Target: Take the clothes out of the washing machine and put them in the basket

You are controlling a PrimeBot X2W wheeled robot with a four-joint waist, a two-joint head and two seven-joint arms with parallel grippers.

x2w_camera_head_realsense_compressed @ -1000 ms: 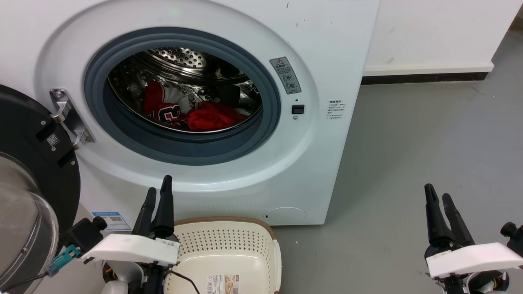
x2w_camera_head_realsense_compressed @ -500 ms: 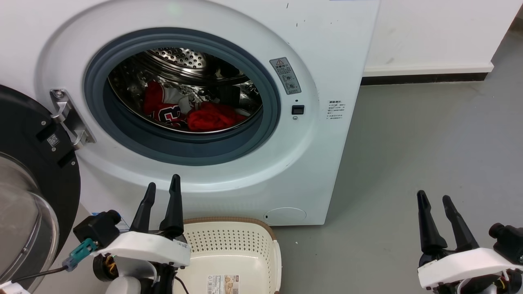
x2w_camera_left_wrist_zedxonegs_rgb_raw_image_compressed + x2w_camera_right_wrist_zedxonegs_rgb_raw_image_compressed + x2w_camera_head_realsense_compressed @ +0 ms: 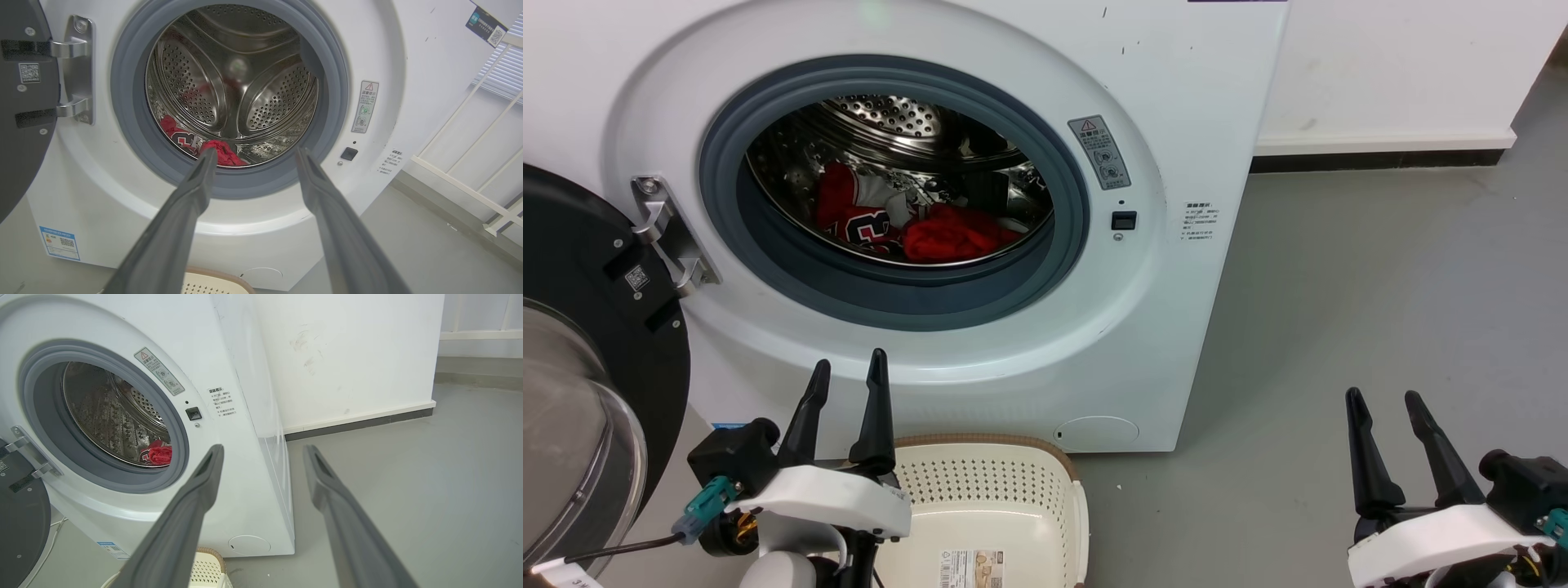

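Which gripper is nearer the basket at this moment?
Left. The left gripper sits by the left edge of the basket, fingers open. The right gripper is far off to its right, above bare floor, also open.

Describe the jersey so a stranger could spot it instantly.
Look into the white washing machine through its porthole to the steel drum. Two red garments lie inside. The jersey lies left of the plain garment and alone bears white trim and numerals.

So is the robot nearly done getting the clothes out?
No. Done: the dark glass door hangs open. In hand: nothing; the left claw and right claw are open outside the white washing machine. Left: the red numbered jersey and plain red garment lie in the drum; the cream perforated plastic basket holds no clothes.
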